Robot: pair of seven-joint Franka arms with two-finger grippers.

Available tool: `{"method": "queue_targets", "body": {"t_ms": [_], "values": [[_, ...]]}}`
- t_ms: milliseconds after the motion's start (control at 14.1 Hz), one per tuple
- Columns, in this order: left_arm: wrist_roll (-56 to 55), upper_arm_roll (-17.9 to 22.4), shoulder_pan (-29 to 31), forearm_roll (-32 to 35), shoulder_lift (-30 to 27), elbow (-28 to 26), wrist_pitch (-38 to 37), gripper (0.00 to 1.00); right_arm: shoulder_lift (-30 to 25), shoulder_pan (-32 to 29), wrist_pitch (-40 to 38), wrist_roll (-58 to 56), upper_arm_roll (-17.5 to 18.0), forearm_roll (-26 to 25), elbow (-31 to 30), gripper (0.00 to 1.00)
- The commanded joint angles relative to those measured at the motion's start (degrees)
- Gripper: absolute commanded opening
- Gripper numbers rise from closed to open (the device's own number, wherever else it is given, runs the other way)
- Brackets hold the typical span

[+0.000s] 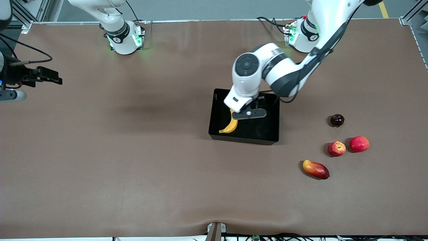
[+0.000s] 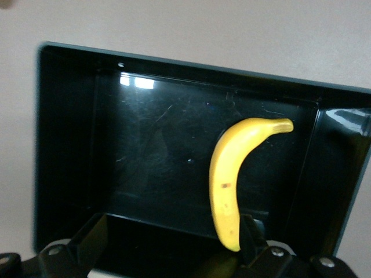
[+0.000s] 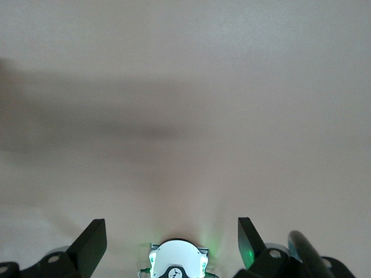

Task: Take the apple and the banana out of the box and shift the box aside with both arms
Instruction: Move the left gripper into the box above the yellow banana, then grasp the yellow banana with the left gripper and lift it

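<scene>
The black box [image 1: 272, 132] stands in the middle of the table. The banana [image 1: 229, 125] lies inside it, against the wall toward the right arm's end. My left gripper [image 1: 249, 114] hangs low over the box, open and holding nothing. In the left wrist view the banana [image 2: 227, 174] lies on the box's floor [image 2: 151, 150], with one end beside a finger [image 2: 252, 231] of the left gripper [image 2: 171, 243]. The apple [image 1: 336, 148] with its sticker sits on the table toward the left arm's end. My right gripper [image 1: 46, 76] is raised at the right arm's end, open and empty [image 3: 169, 223].
Near the apple lie a plain red round fruit [image 1: 359, 144], a dark round fruit [image 1: 337, 120] and a red-yellow mango [image 1: 315, 169] nearest the camera. The right arm's base [image 1: 123, 38] and the left arm's base [image 1: 302, 35] stand at the table's farthest edge.
</scene>
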Motion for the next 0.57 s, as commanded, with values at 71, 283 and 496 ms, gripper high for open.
{"method": "queue_targets", "body": {"t_ms": [71,283,496], "values": [[-3.38,0.19,-1.36,7.53,7.64,1.91,4.59,1.00,2.89,-0.54,-0.44,-0.04,-0.25,-0.27,1.60,1.00],[-3.65,0.54,-1.71,9.13,10.72,1.91,11.87,1.00,4.12,-1.33,0.44,0.48,-0.25,0.25,1.08,1.00],[-3.74,3.69,-4.24,9.05,12.49,1.91,15.48,1.00,4.74,-0.28,0.70,1.01,-0.07,0.78,-1.47,1.00]]}}
